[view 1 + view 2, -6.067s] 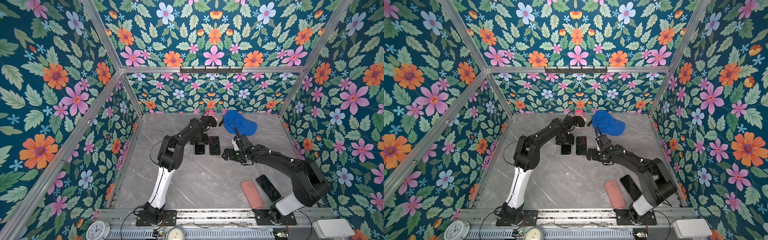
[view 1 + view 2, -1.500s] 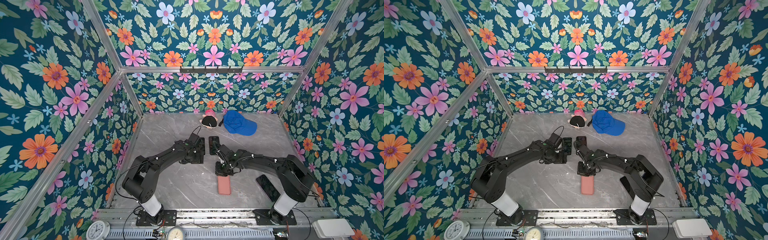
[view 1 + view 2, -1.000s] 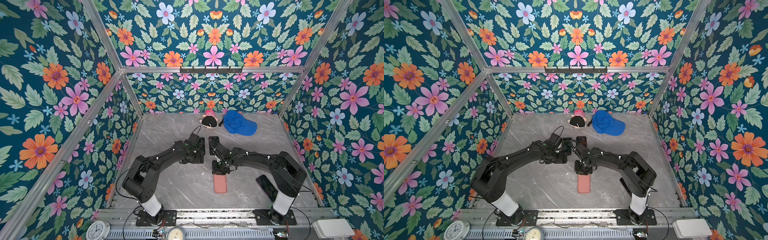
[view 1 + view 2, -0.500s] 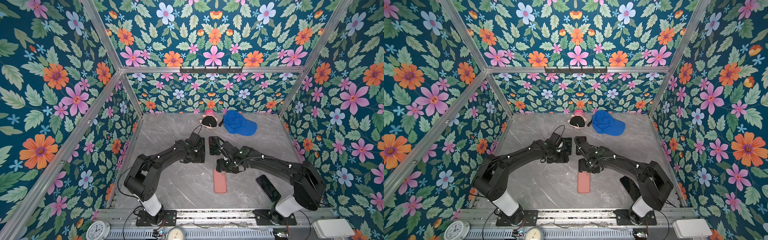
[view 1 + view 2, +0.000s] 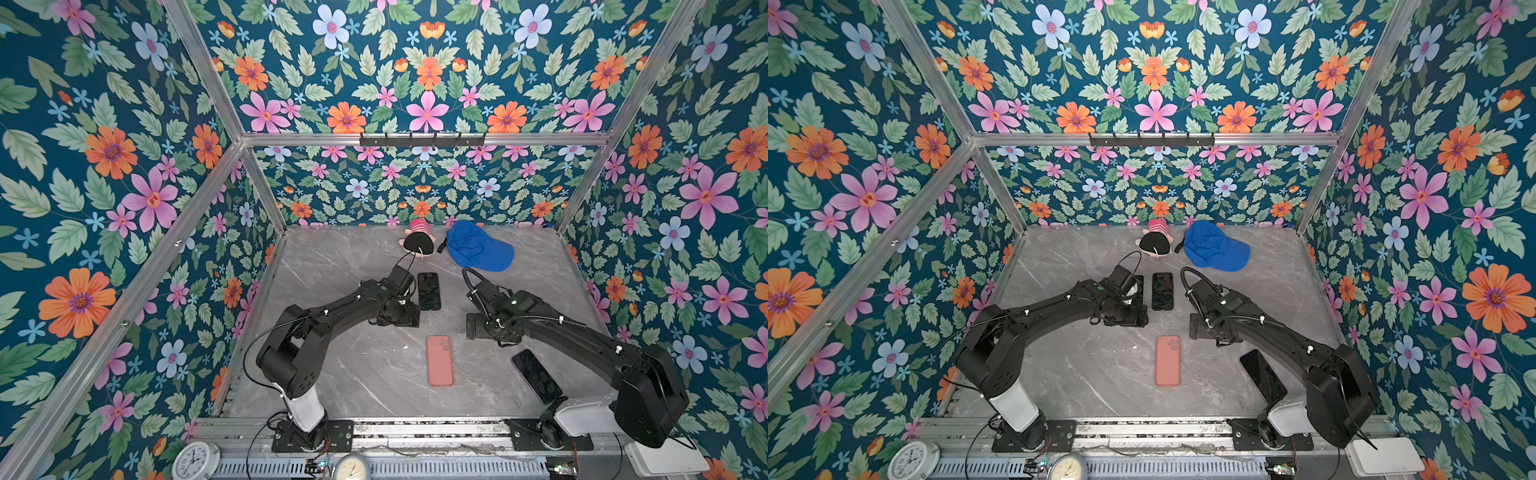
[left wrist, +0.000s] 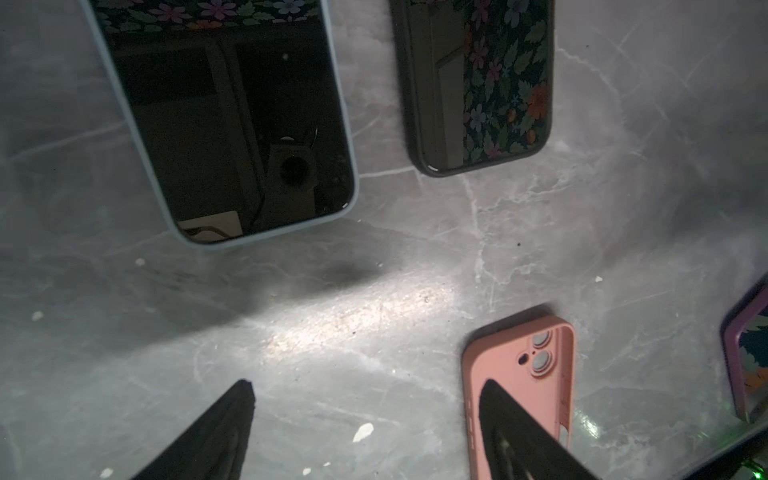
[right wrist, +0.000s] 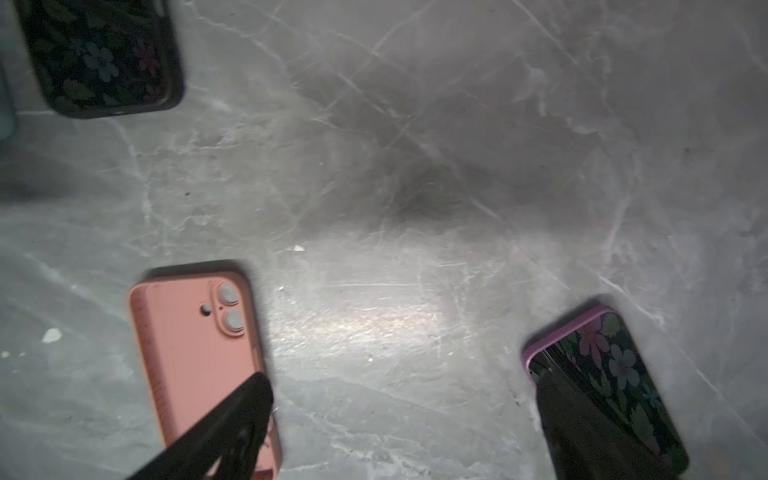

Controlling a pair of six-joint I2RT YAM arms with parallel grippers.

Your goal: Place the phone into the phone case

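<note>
An empty pink phone case [image 5: 439, 360] [image 5: 1168, 360] lies flat on the grey marble table, between the two arms and free of both. Just behind it, my left gripper [image 5: 398, 319] [image 6: 366, 384] hangs open over bare table. One of its fingers [image 6: 519, 432] overlaps the pink case [image 6: 519, 357] in the left wrist view. My right gripper [image 5: 485, 328] [image 7: 403, 380] is open and empty, to the right of the case [image 7: 187, 340]. A black-rimmed phone [image 5: 429, 291] [image 6: 478, 83] lies screen up behind the left gripper. Beside it is a light-blue-rimmed phone [image 6: 232, 124].
A purple-rimmed phone [image 5: 536, 376] [image 7: 615, 374] lies at the front right, near the right arm. A blue cap [image 5: 478, 245] and a small plush toy [image 5: 417, 243] sit at the back wall. Flowered walls close in three sides.
My right gripper has opened, let go of the pink case and moved away to the right. The case now lies still on the table. The left arm has drawn back toward the front.
</note>
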